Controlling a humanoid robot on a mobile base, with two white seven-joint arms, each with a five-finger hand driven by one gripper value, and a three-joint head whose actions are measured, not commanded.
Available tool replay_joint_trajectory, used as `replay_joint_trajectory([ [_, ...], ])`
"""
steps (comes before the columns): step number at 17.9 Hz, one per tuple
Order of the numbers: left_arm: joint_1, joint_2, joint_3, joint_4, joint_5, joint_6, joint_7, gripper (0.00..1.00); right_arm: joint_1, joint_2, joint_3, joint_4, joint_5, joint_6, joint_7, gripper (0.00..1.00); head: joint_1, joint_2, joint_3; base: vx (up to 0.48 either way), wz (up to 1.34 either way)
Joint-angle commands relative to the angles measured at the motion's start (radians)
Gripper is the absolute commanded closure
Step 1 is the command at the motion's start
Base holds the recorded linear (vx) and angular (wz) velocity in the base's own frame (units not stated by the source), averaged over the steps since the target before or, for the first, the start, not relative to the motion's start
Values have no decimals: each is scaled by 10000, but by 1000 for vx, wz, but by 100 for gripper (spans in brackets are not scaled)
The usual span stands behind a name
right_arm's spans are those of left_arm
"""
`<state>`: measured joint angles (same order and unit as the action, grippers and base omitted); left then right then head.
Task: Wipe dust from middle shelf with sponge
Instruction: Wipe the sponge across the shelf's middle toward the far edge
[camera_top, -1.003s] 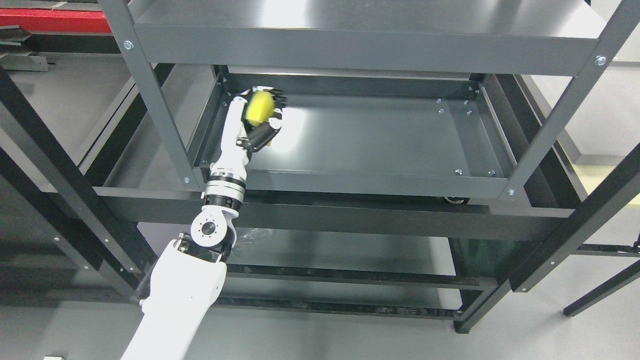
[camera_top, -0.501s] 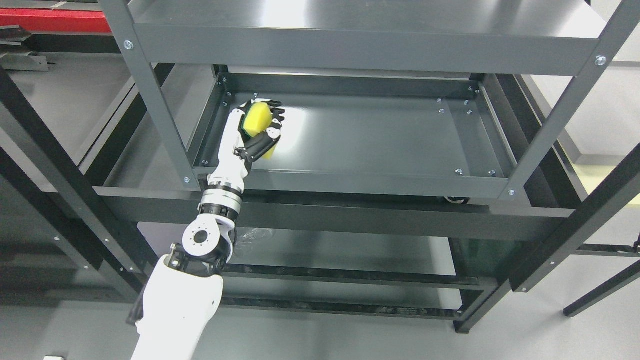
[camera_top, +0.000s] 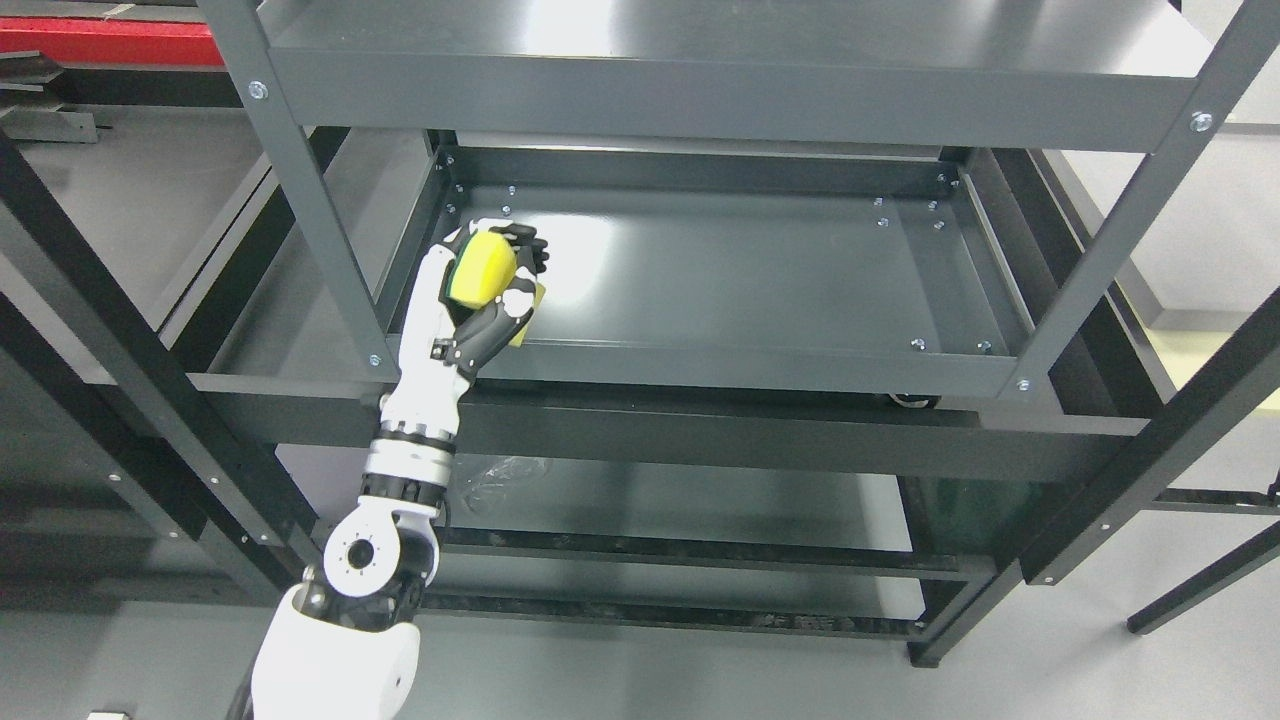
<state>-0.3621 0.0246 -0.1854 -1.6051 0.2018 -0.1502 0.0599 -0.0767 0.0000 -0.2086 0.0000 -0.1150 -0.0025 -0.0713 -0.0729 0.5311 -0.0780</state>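
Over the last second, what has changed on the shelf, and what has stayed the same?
The left hand has drawn the yellow sponge from the back left corner of the middle shelf toward its front edge, slightly leftward. It still grips the sponge as before. The shelf frame has not moved, and the camera has not shifted.

Looks like a lab or workshop. Bare grey floor (camera_top: 1180, 680), bolted steel rack (camera_top: 720, 95), dark frames (camera_top: 120, 340) alongside.

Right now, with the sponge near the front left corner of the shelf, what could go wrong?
The left hand holds the sponge close to the shelf's raised front lip, so the fingers may knock against it. The sponge bulges out of the grasp and might slip free. The upright post stands close to the wrist.
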Motion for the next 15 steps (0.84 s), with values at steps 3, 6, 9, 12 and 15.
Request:
replay_joint_trajectory([
  [3, 1534, -62, 933, -1068, 7, -569, -16, 99, 0, -175, 0, -175, 0, 730, -8, 0, 0, 0, 0, 0, 0],
  [6, 1534, -72, 1179, -1068, 7, -477, 15, 99, 0, -175, 0, -175, 0, 730, -23, 0, 0, 0, 0, 0, 0],
  [9, 1565, -72, 1287, -1068, 7, -461, 15, 99, 0, -175, 0, -175, 0, 730, -8, 0, 0, 0, 0, 0, 0],
  [12, 1611, -62, 1287, -1083, 7, -476, 15, 99, 0, -175, 0, -175, 0, 730, -8, 0, 0, 0, 0, 0, 0],
  [15, 1718, -62, 1287, -1114, 7, -476, 15, 99, 0, -175, 0, -175, 0, 730, -23, 0, 0, 0, 0, 0, 0],
])
